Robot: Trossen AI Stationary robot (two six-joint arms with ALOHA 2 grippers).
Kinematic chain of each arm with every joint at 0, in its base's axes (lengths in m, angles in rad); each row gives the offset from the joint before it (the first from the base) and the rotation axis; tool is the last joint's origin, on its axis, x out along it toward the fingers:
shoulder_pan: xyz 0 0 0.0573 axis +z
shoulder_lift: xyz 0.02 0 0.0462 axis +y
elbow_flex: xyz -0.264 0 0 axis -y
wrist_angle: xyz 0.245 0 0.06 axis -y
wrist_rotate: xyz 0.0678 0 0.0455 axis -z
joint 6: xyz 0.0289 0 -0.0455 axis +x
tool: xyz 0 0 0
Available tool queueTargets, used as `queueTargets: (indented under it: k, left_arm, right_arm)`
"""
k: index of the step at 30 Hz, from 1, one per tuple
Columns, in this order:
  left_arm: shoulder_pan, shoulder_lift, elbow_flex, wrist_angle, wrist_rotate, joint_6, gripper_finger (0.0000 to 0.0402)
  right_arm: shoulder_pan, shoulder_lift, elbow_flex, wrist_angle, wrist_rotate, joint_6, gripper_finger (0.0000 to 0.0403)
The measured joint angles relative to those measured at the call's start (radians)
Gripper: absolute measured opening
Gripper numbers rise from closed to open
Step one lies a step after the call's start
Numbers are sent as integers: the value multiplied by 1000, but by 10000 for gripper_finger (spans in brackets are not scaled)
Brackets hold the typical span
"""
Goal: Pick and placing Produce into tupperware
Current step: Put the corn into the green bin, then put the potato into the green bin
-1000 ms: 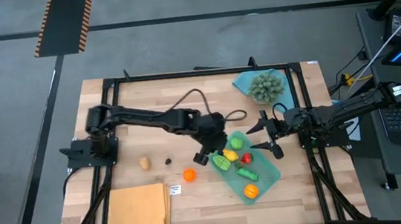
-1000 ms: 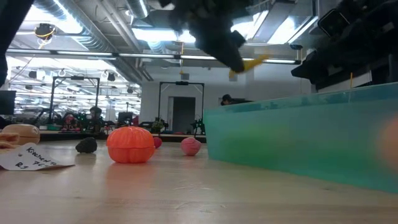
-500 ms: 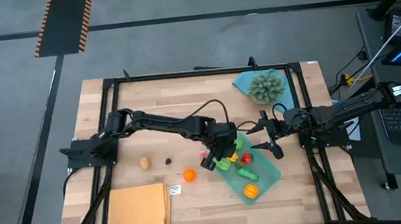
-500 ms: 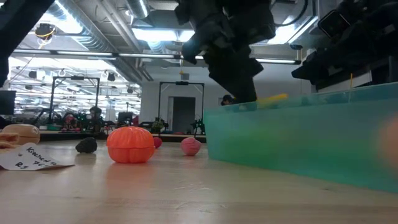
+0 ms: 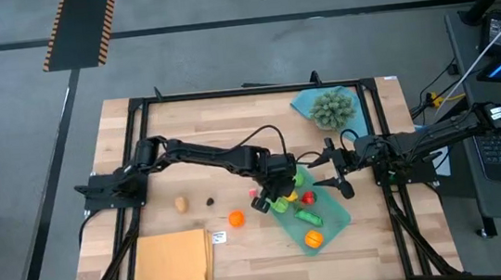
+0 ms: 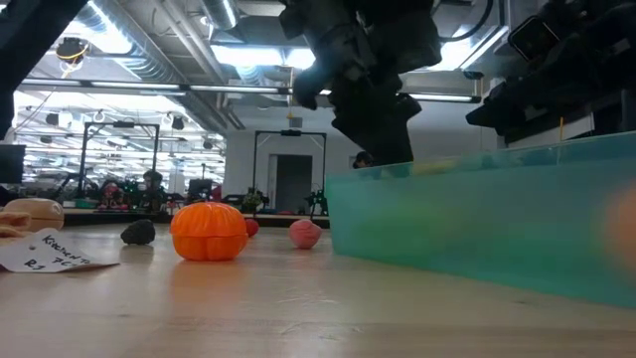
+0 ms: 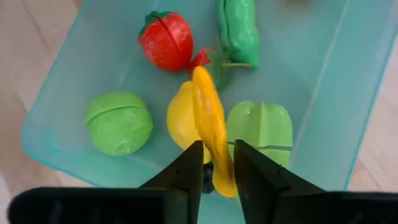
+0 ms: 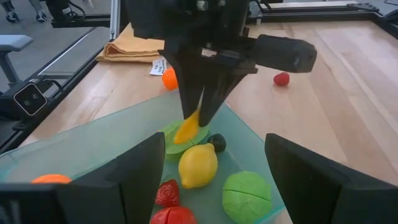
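High view: the left gripper (image 5: pixel 280 196) hangs over the tupperware's (image 5: pixel 333 217) left end, near the table's middle; the right gripper (image 5: pixel 336 170) waits beside it, fingers spread wide and empty. Left wrist view: a yellow banana (image 7: pixel 210 129) sits between narrow jaws above a lemon (image 7: pixel 179 121). Best to release low, so it drops inside without bouncing. Low view: an orange (image 6: pixel 208 231) waits outside.
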Motion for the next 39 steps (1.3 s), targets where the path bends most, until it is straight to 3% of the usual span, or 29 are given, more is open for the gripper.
queueTargets:
  k: [10,17,25,29,34,39]
  left_arm:
    - [-4,-10,0,-1,-11,4,124]
    - [3,-71,-2,-54,-8,5,132]
    - [66,-193,-1,-202,186,3,120]
    - [94,-228,-6,-254,197,1,122]
    - [123,-315,-103,-199,192,-30,131]
    - [143,-461,-323,7,194,-83,139]
  right_arm:
    - [0,0,0,-7,0,1,278]
    - [0,0,0,-7,0,1,278]
    - [0,0,0,-6,1,2,278]
    - [0,0,0,-6,1,2,278]
    - [0,1,0,-10,1,1,278]
    - [0,15,0,-4,1,-13,278]
